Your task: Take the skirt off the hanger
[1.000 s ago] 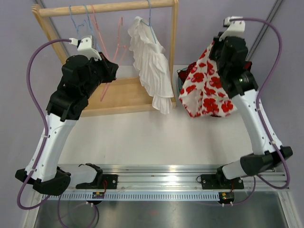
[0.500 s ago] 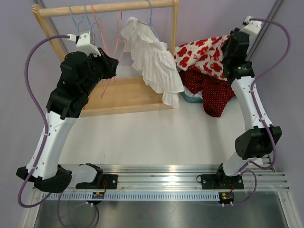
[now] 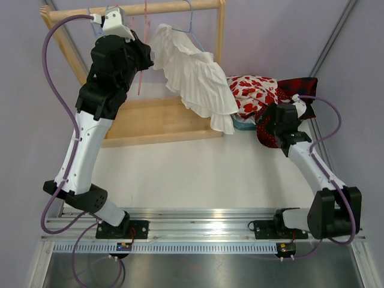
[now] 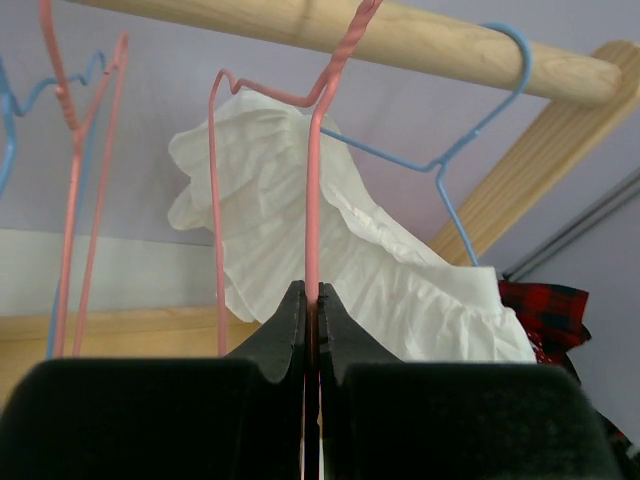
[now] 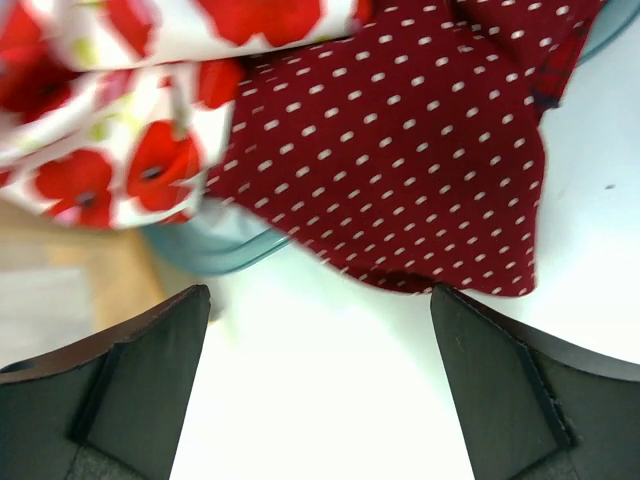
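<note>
Left tool (image 4: 312, 292) is clenching the pink hanger (image 4: 313, 180), seemingly parting it from the skirt (image 4: 340, 270) on its blue hanger (image 4: 380, 150), while right tool (image 5: 318, 300) is hovering released.

A plain lilac wall (image 3: 270, 36) closes the far side and runs down the left. At the far left stands a pale wooden rack (image 3: 157, 120) with a round top bar (image 3: 180, 8), a slanted left post, an upright right post and a flat board base. It rests on a white table (image 3: 198, 174). Thin grey poles (image 3: 332, 34) slant across the wall at the far right. Along the table's near edge lies an aluminium rail (image 3: 204, 217), with glare at its middle. Nearer still is a dull steel sheet (image 3: 198, 270). The light is soft and even, and shadows are faint.
</note>
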You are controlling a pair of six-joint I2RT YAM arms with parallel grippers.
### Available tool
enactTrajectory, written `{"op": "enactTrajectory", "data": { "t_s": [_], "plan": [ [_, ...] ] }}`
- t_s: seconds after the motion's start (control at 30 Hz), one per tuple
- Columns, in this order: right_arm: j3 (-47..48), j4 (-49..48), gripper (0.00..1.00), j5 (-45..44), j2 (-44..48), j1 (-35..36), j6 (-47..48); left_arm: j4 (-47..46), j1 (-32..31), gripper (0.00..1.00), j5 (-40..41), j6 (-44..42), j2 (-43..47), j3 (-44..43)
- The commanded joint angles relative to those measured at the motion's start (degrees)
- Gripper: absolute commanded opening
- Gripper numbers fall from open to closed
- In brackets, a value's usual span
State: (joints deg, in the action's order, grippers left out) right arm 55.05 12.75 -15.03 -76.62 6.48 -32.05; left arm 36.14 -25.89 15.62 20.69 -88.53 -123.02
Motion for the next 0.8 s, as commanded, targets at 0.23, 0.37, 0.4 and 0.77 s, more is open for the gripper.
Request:
{"op": "enactTrajectory", "data": {
  "t_s": [0.23,0.37,0.4,0.77],
  "plan": [
    [-5.5,-0.5,0.99,9.8,15.7,1.1,-0.7,-2.6,4.9,0.08,9.3,2.9,-2.5,0.4],
    [-5.7,1.2,1.00,11.4,19.3,1.2,-1.2,-2.7,5.0,0.27,7.9,3.4,-1.9,3.0],
    [-5.7,1.3,1.00,11.7,20.4,1.1,-1.3,-2.6,5.1,0.32,7.7,3.7,-1.8,3.1],
    [-7.5,4.1,0.99,12.2,26.1,1.1,-0.2,-2.5,2.5,0.61,-3.3,3.8,4.2,-2.7]
  ]
}}
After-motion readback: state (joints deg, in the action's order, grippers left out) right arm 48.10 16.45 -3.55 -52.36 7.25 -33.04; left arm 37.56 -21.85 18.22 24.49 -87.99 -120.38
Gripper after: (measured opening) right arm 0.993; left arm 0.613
